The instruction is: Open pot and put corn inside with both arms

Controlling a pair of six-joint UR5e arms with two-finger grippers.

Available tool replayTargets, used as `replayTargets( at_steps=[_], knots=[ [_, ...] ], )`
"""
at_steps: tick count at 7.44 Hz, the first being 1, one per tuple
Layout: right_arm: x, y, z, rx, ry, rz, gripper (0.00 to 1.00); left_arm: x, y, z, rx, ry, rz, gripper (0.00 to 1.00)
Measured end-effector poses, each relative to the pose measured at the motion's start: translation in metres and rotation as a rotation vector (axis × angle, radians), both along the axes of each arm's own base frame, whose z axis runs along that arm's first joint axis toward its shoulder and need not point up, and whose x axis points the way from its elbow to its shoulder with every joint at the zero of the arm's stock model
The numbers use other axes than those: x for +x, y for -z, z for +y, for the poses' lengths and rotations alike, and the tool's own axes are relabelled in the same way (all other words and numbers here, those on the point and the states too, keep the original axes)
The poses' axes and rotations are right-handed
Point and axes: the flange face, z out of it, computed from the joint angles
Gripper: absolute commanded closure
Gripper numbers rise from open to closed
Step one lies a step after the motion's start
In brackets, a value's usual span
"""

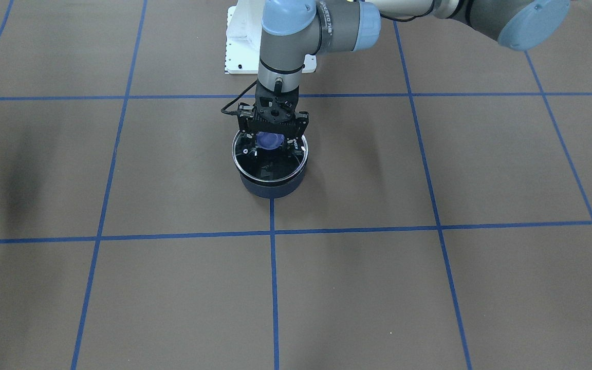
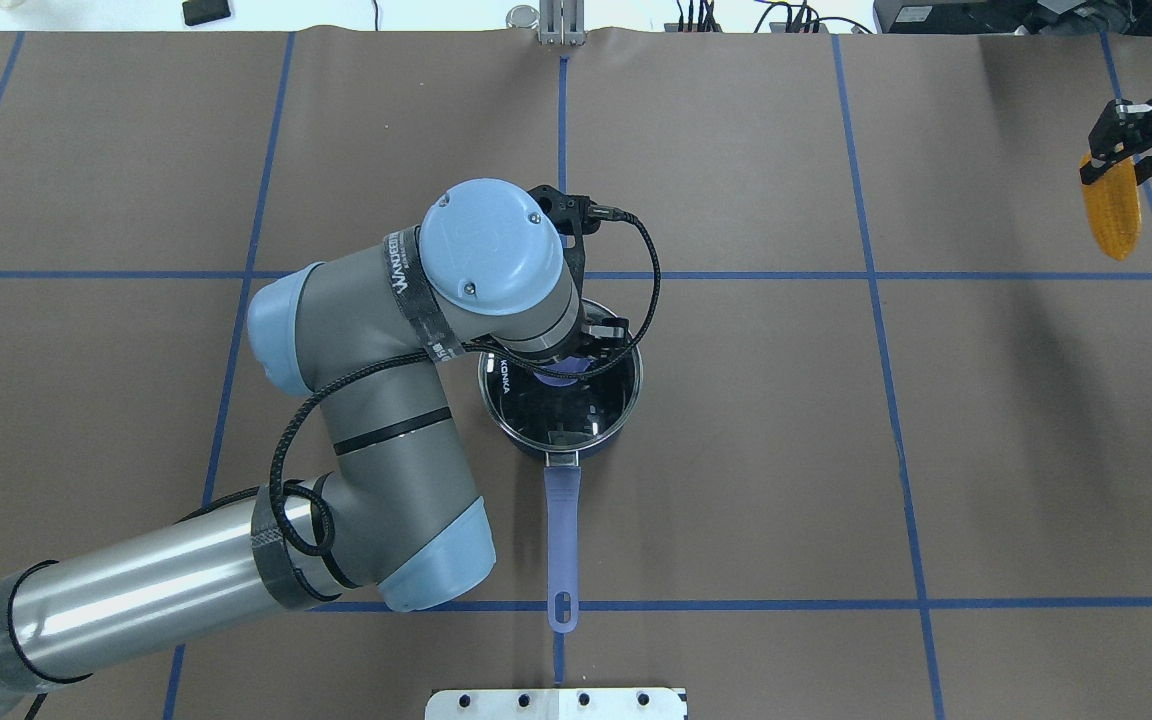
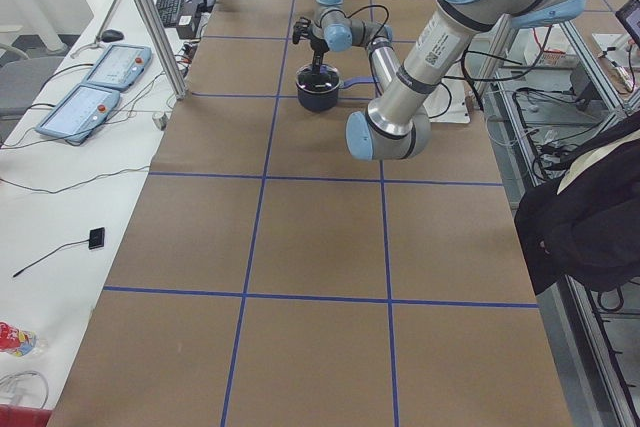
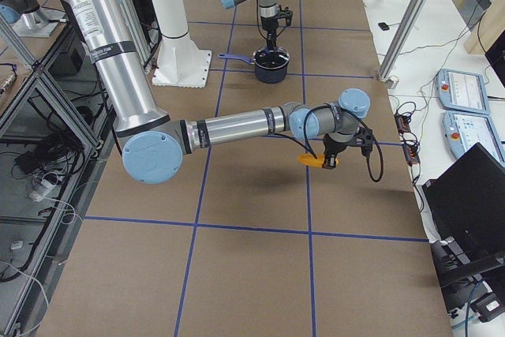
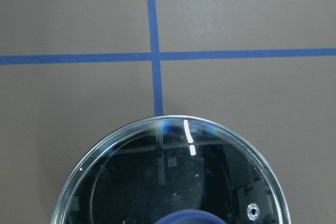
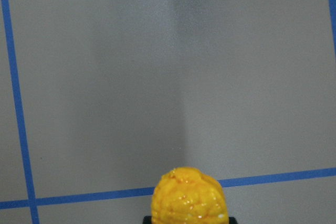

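Observation:
The dark navy pot (image 1: 273,189) stands mid-table with its lavender handle (image 2: 561,540) pointing toward the robot's base. The round glass lid (image 2: 576,410) sits over the pot. My left gripper (image 1: 270,141) comes straight down on the lid, shut on its blue knob (image 1: 269,140). The left wrist view shows the lid (image 5: 157,182) and the top of the knob (image 5: 191,217). I cannot tell whether the lid is lifted off the rim. My right gripper (image 2: 1121,160) is at the far right of the table, shut on the yellow-orange corn (image 2: 1111,210) and holding it above the table (image 4: 314,161).
The brown table cover carries a grid of blue tape lines (image 1: 273,234). A white base plate (image 2: 556,703) lies at the robot's edge behind the pot handle. A side bench with control pendants (image 3: 100,67) and a metal post (image 3: 150,17) stand beyond the table's far edge.

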Motion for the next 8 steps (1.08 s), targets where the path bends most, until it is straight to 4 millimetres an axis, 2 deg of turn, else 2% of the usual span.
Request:
replayTargets(
  at_steps=[1,2,5,8],
  knots=[
    [-0.005,0.016,-0.005,-0.021,-0.027,-0.020,0.74,-0.025,0.004,-0.002,0.023,-0.018,-0.016,0.44],
    [-0.018,0.038,-0.007,-0.045,-0.053,-0.043,0.74,-0.056,-0.007,-0.006,0.037,-0.045,-0.030,0.44],
    [-0.079,0.113,0.002,-0.106,-0.110,-0.084,0.74,-0.145,-0.068,-0.026,0.104,-0.118,-0.067,0.44],
    [-0.130,0.180,0.018,-0.145,-0.162,-0.113,0.74,-0.212,-0.143,-0.053,0.164,-0.143,-0.126,0.47]
  ],
)
